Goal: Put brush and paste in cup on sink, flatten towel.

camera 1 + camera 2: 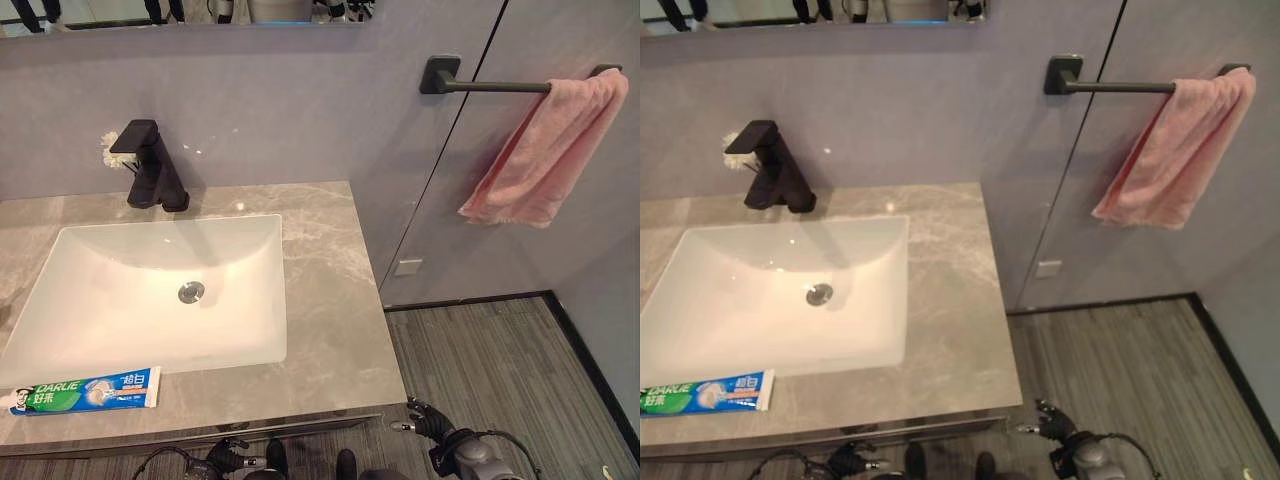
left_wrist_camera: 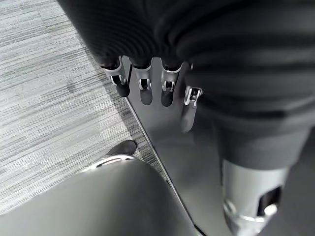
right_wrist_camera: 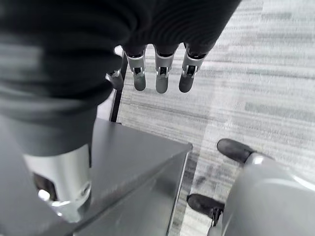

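1. Paste (image 1: 84, 391) lies flat on the counter (image 1: 330, 300), at 7 o'clock from the sink (image 1: 150, 290), just beside its front rim. Tube's left end is cut off at the picture edge.
2. Towel (image 1: 545, 150) hangs bunched and crooked over the far end of the rail (image 1: 495, 87) on the wall, up at 2 o'clock. It needs spreading along the bar.
3. Both hands are low, below the counter front. Left hand (image 2: 147, 88) has its fingers hanging straight and relaxed, holding nothing. Right hand (image 3: 160, 73) is the same: loose fingers, empty.
4. Nothing's started by the look of it. I'd go for the paste first with the left hand since it's right there. Come down over the middle of the tube, pinch across its width, and don't squeeze hard or it'll buckle.
5. Snag: I can't spot a brush or a cup anywhere. There's something small and pale behind the tap (image 1: 150, 165) at 11 o'clock, but I can't tell what it is.
6. The counter's left side runs out of shot, so they may be off there.
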Available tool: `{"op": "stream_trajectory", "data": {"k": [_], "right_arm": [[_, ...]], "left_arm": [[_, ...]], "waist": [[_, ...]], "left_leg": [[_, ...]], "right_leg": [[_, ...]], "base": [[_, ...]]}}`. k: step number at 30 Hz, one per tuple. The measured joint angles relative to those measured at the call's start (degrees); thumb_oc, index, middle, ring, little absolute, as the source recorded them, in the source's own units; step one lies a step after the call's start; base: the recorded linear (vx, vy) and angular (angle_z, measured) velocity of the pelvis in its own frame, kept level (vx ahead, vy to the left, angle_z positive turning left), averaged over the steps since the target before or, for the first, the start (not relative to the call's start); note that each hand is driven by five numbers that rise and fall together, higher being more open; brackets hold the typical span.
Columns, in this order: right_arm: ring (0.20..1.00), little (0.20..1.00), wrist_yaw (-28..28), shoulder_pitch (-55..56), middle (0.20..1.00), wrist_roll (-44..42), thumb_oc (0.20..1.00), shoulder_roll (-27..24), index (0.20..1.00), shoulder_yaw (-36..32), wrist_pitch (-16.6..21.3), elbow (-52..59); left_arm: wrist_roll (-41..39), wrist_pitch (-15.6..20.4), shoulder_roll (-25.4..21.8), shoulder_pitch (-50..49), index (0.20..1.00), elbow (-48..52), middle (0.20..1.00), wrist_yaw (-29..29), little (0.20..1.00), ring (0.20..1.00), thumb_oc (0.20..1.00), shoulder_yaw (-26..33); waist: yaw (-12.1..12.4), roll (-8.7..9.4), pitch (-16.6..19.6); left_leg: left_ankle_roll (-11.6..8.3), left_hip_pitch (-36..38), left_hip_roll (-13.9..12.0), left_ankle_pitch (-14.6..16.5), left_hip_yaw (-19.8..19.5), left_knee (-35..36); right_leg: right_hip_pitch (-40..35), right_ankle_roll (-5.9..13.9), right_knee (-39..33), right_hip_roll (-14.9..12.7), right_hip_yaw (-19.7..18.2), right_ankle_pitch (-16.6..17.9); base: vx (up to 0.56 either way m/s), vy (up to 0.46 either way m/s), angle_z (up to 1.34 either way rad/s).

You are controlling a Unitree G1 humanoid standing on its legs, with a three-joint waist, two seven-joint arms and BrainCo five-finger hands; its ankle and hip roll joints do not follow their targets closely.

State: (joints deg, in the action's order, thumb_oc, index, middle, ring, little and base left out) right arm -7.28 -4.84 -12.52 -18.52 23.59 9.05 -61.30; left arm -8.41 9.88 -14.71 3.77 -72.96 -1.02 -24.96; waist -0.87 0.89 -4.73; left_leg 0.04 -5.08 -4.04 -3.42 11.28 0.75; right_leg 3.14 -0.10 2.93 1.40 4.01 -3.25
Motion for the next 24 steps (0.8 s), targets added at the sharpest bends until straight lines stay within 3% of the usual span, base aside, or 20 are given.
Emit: {"op": "stream_trajectory", "data": {"k": [5,7,8,9,10,11,13,14,16,19,22,24], "right_arm": [[1.000,1.000,0.6,-0.6,1.000,0.1,1.000,-0.2,1.000,0.2,0.1,-1.0],[1.000,1.000,0.8,-1.6,1.000,0.1,1.000,-0.3,1.000,0.2,0.1,-2.1],[1.000,1.000,0.8,-2.6,1.000,0.4,1.000,-0.4,1.000,0.3,0.1,-2.6],[1.000,1.000,0.8,-2.8,1.000,0.4,1.000,-0.5,1.000,0.4,0.1,-2.7],[1.000,1.000,0.8,-2.9,1.000,0.4,1.000,-0.6,1.000,0.6,0.2,-2.6],[1.000,1.000,0.9,-2.8,1.000,0.4,1.000,-0.8,1.000,0.6,0.4,-2.6],[1.000,1.000,1.0,-2.5,1.000,0.4,1.000,-1.4,1.000,0.5,0.3,-2.9],[1.000,1.000,1.0,-2.4,1.000,0.4,1.000,-1.6,1.000,0.7,0.1,-2.8],[1.000,1.000,1.0,-2.4,1.000,0.3,1.000,-1.7,1.000,0.6,0.1,-3.2],[1.000,1.000,1.0,-2.7,1.000,0.3,1.000,-2.1,1.000,-0.2,0.0,-3.2],[1.000,1.000,1.0,-2.9,1.000,0.3,1.000,-2.1,1.000,-2.0,0.0,-3.3],[1.000,1.000,1.0,-2.8,1.000,0.3,1.000,-2.0,1.000,-2.7,0.0,-3.5]], "left_arm": [[0.0,0.2,-0.1,1.3,1.000,0.4,1.000,-0.1,1.000,1.000,1.000,0.0],[0.0,0.4,-0.1,2.3,1.000,0.3,1.000,-0.2,1.000,1.000,1.000,0.0],[-0.1,0.6,-0.1,3.4,1.000,0.3,1.000,-0.4,1.000,1.000,1.000,0.0],[-0.2,0.9,-0.2,3.9,1.000,0.3,1.000,-0.5,1.000,1.000,1.000,0.0],[-0.2,0.9,-0.1,4.5,1.000,0.1,1.000,-0.5,1.000,1.000,1.000,0.0],[-0.2,1.0,0.0,5.4,1.000,-0.1,1.000,-0.5,1.000,1.000,1.000,0.1],[-0.2,1.6,0.5,6.0,1.000,0.0,1.000,-0.5,1.000,1.000,1.000,0.1],[-0.2,1.6,0.8,6.3,1.000,-0.1,1.000,-0.5,1.000,1.000,1.000,0.1],[-0.2,1.6,1.4,6.5,1.000,-0.2,1.000,-0.5,1.000,1.000,1.000,0.1],[-0.2,1.9,2.2,7.1,1.000,0.2,1.000,-0.4,1.000,1.000,1.000,-0.1],[-0.2,2.1,2.1,7.5,1.000,0.7,1.000,-0.4,1.000,1.000,1.000,-0.1],[-0.1,2.1,1.9,7.5,1.000,1.7,1.000,-0.5,1.000,1.000,1.000,-0.2]], "waist": [[0.3,-1.09,0.3],[0.5,-1.13,0.3],[0.8,-0.65,-0.1],[0.8,0.22,-0.6],[0.3,0.64,-0.8],[-0.6,1.25,-1.0],[-1.8,1.19,-1.3],[-2.2,1.09,-1.4],[-3.2,1.07,-1.4],[-3.3,0.26,-1.8],[-3.2,-1.11,-2.0],[-3.1,-2.25,-2.4]], "left_leg": [[-3.51,-3.1,-0.3,-2.2,-3.5,-2.1],[-6.59,-4.6,0.1,-4.4,-6.3,-2.3],[-9.75,-6.0,0.8,-7.3,-11.0,-2.4],[-9.91,-6.4,1.2,-8.0,-13.1,-2.5],[-8.53,-6.9,1.4,-6.9,-13.3,-3.8],[-6.42,-6.7,0.7,-5.2,-10.7,-5.2],[-6.29,-3.7,-2.2,-4.0,-7.7,-5.7],[-7.69,-1.8,-2.8,-2.6,-7.9,-7.0],[-7.84,1.5,-4.1,-1.4,-9.4,-7.9],[-7.42,7.0,-4.3,-1.4,-8.9,0.1],[-5.42,9.4,-3.3,1.2,-7.3,3.3],[-5.77,10.3,-2.6,3.4,-7.6,3.7]], "right_leg": [[0.8,-1.32,-0.5,0.7,1.6,0.0],[1.8,-2.07,-0.5,0.4,1.7,0.3],[3.2,-3.06,-0.2,-0.4,1.7,1.0],[4.1,-4.69,-0.3,-1.6,2.2,2.1],[3.8,-4.62,-1.2,-2.4,2.5,3.2],[3.2,-4.41,-3.1,-3.4,3.3,4.8],[3.1,-4.73,-5.1,-3.5,3.7,5.9],[3.1,-4.60,-5.5,-3.5,3.8,6.4],[2.8,-4.22,-6.0,-3.3,4.1,6.7],[2.6,-2.84,-5.9,-2.9,4.0,7.5],[2.3,-0.35,-6.0,-3.9,4.0,8.8],[2.5,1.41,-5.2,-4.7,4.1,9.1]], "base": [[-0.11,-0.109,0.22],[-0.18,-0.025,0.18],[-0.19,0.026,0.05],[-0.17,0.060,0.04],[-0.06,0.046,0.22],[-0.07,0.086,0.31],[-0.06,0.118,0.23],[-0.01,0.133,0.11],[0.02,0.170,0.10],[0.03,0.236,0.05],[0.00,0.290,-0.01],[-0.02,0.235,0.05]]}}
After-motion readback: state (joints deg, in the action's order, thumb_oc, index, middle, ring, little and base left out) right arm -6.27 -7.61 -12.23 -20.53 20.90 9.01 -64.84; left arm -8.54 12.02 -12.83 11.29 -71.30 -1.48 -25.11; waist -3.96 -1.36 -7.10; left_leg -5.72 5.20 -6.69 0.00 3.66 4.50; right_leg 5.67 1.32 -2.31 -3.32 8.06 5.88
